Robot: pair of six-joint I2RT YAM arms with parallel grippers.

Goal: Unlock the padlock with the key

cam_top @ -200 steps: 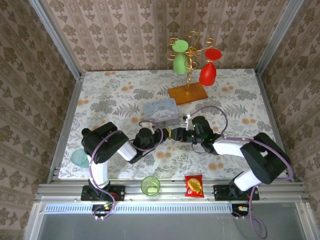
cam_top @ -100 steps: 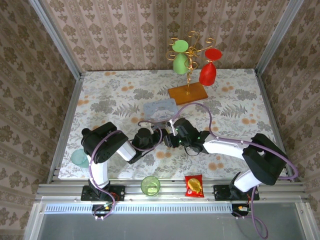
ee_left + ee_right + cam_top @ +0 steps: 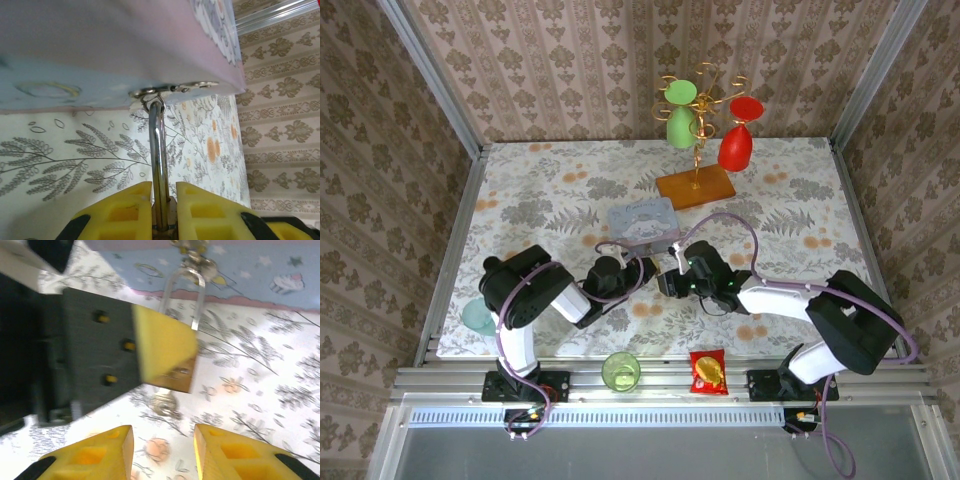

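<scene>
The small brass padlock (image 3: 175,377) hangs by its pale shackle (image 3: 158,145) from the hasp (image 3: 170,89) of the pale blue tin (image 3: 642,222). My left gripper (image 3: 164,200) is shut on the padlock body, one yellow finger on each side. A round silvery key (image 3: 164,402) sticks out below the padlock's bottom end. My right gripper (image 3: 162,450) is open just short of the key, with nothing between its fingers. In the top view the left gripper (image 3: 646,268) and the right gripper (image 3: 666,282) meet in front of the tin.
A gold cup tree (image 3: 698,130) with a green and a red cup stands on a wooden base at the back. A green cup (image 3: 620,371) and an orange-red snack packet (image 3: 707,371) sit on the near rail. A teal cup (image 3: 477,316) is at the left edge.
My right arm swung left toward the padlock, then drew back a little to the right. Its jaws narrowed somewhat. The left gripper has kept its hold and place.
</scene>
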